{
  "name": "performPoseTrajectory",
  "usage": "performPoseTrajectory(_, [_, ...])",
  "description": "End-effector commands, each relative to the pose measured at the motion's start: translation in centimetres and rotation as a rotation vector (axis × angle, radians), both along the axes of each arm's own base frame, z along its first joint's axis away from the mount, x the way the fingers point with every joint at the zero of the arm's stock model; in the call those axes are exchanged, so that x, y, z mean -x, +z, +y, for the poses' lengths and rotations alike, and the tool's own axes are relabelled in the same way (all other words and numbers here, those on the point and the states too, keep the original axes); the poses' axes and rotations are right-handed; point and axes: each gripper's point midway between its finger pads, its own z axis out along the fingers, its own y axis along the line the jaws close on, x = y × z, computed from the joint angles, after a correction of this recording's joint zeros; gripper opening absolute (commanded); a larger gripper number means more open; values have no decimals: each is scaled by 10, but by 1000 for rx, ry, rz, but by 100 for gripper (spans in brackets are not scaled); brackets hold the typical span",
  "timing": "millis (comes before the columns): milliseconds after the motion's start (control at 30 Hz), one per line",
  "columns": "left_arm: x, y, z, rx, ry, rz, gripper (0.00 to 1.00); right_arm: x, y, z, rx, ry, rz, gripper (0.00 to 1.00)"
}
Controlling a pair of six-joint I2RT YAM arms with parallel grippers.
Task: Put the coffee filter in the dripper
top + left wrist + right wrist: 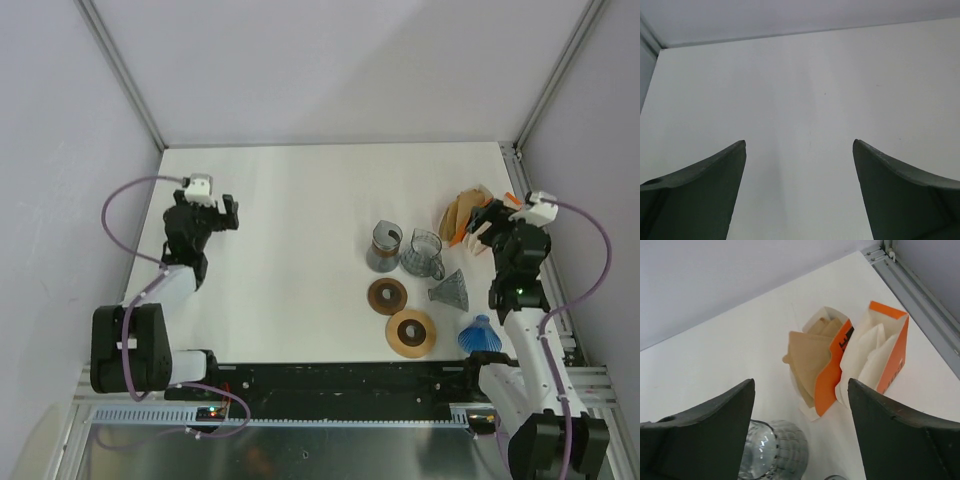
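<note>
The bench (300, 200) is white and walled on three sides. The left hand (205, 220) hangs over the left part of the bench, about halfway between the near and far edges. Its fingers are spread wide, and its wrist view shows only bare bench between them.

The right hand (487, 225) hovers near the right edge, roughly mid-depth. It points toward the far right corner with its fingers (715, 425) spread apart and nothing held between them. Just ahead of it stand two open packs side by side. An orange-and-white box (832, 365) holds the brown coffee filters (807, 362), which fan out of its top. To its right, closer to the right edge, an orange box (895, 357) holds the white coffee filters (872, 357). No filter is touching either finger.

Toward the bench's middle from the packs stand a ribbed glass jug (385, 246) and a second glass vessel (424, 252), close together. One of them shows at the bottom of the right wrist view, under the hand. Nearer the near edge, a grey cone dripper (452, 290) lies on its side. A blue cone dripper (480, 335) lies close to the near right corner, beside the right arm. Two wooden rings (387, 295) rest flat between the glass pieces and the near edge, the larger one closer to that edge. No dripper on the bench has a filter in it.
</note>
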Motion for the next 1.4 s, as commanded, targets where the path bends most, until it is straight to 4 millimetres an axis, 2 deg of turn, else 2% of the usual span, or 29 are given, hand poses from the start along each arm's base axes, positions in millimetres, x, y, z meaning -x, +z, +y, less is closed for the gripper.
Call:
performPoseTrajectory(0, [11, 9, -28, -39, -190, 184, 91, 8, 11, 15, 5, 69, 177, 77])
performPoseTrajectory(67, [18, 13, -37, -29, -248, 241, 90, 6, 16, 25, 31, 112, 264, 75])
performPoseTrajectory(233, [37, 20, -43, -43, -299, 323, 89, 2, -5, 82, 108, 300, 494, 76])
performPoseTrajectory(300, [42, 23, -42, -54, -304, 352, 89, -1, -11, 97, 148, 323, 549, 78])
performPoseTrajectory(367, [46, 24, -42, -56, -307, 376, 89, -6, -19, 103, 169, 314, 600, 84])
performPoseTrajectory(433, [49, 25, -43, -51, -313, 386, 89, -13, -30, 99, 176, 281, 653, 84])
performPoseTrajectory(567, [54, 21, -48, -30, -335, 404, 89, -19, -55, 88, 170, 244, 755, 72])
performPoseTrajectory(633, [55, 19, -49, -23, -339, 413, 89, -19, -70, 88, 153, 260, 804, 64])
performPoseTrajectory(800, [54, 17, -50, -16, -343, 420, 89, -22, -103, 96, 138, 305, 896, 53])
performPoseTrajectory(867, [54, 16, -49, -18, -340, 423, 89, -24, -113, 96, 138, 303, 920, 49])
performPoseTrajectory(1000, [54, 16, -48, -23, -333, 423, 89, -27, -128, 92, 152, 278, 955, 35])
performPoseTrajectory(1100, [54, 14, -48, -23, -334, 429, 90, -28, -133, 93, 158, 285, 964, 19])
performPoseTrajectory(1200, [54, 13, -48, -19, -336, 433, 90, -30, -126, 91, 179, 281, 942, 4])
performPoseTrajectory(1267, [54, 13, -48, -20, -337, 434, 90, -32, -116, 88, 199, 268, 906, 1])
performPoseTrajectory(1367, [54, 13, -48, -21, -337, 435, 90, -38, -89, 83, 223, 246, 821, 0])
